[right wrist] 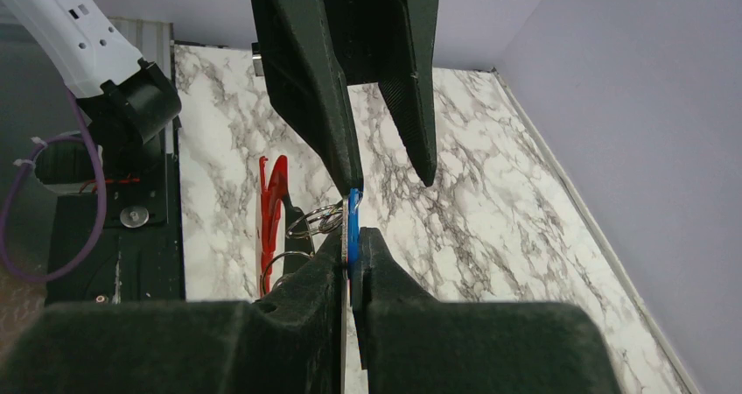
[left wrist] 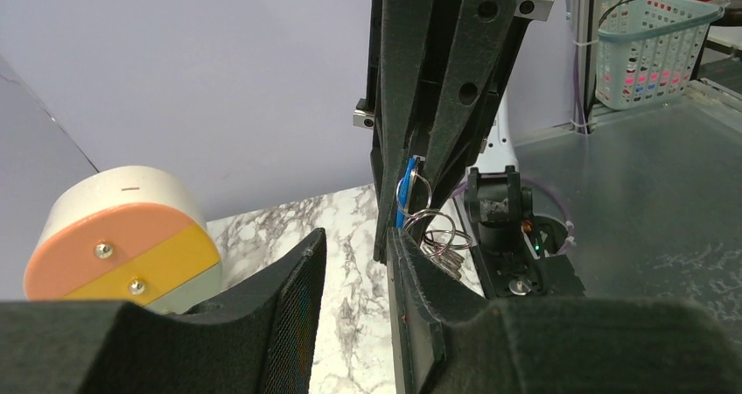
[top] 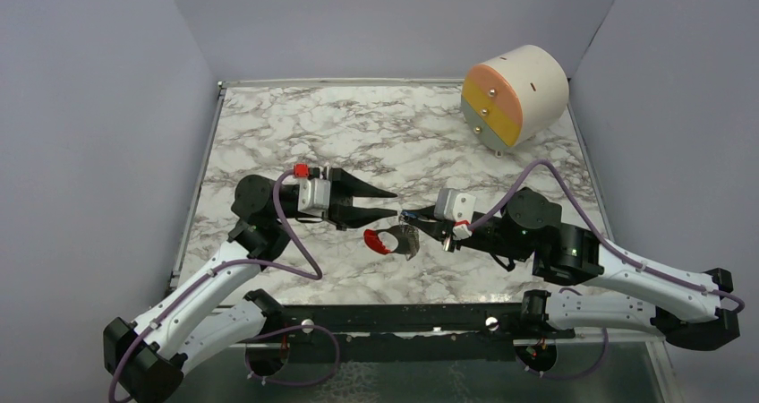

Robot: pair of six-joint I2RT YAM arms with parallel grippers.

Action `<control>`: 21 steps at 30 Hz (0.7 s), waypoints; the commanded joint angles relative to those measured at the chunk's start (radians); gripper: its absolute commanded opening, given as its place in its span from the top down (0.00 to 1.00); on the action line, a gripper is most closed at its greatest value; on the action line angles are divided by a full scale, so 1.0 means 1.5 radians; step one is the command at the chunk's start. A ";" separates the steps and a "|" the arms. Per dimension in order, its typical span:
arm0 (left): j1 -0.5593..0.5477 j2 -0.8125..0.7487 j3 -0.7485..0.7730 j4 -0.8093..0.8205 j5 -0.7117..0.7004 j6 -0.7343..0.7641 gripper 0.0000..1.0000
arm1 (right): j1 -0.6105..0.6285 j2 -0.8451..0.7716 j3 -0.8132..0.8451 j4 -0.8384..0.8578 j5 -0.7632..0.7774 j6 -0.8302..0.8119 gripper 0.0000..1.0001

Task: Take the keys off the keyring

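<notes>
Cream cylinder [top: 537, 85] lying on its side, flat end banded peach and yellow, with small screws. Under the cylinder, a white marble-patterned table [top: 295, 125] with grey veins. Behind the cylinder, plain lilac-grey walls [top: 394, 18]. Far to the cylinder's right in the left wrist view, a pale plastic basket [left wrist: 652, 48].

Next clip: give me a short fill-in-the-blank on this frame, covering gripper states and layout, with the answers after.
1. The right gripper is shut on the small ___ key tag.
2. The left gripper is ___, holding nothing.
3. The keyring has a bright ___ part.
4. In the top view, the cream cylinder sits at the far-___ corner of the table.

Missing words: blue; open; red; right.
</notes>
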 commanded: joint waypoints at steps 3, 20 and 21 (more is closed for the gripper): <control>-0.001 -0.020 0.002 0.024 -0.007 -0.015 0.67 | 0.004 -0.005 0.003 0.030 -0.015 -0.005 0.99; -0.001 0.021 0.017 0.024 0.008 -0.091 0.66 | 0.004 -0.007 0.003 0.032 -0.013 -0.004 0.99; -0.001 0.020 0.017 0.024 0.008 -0.091 0.66 | 0.004 -0.007 0.002 0.032 -0.013 -0.005 0.99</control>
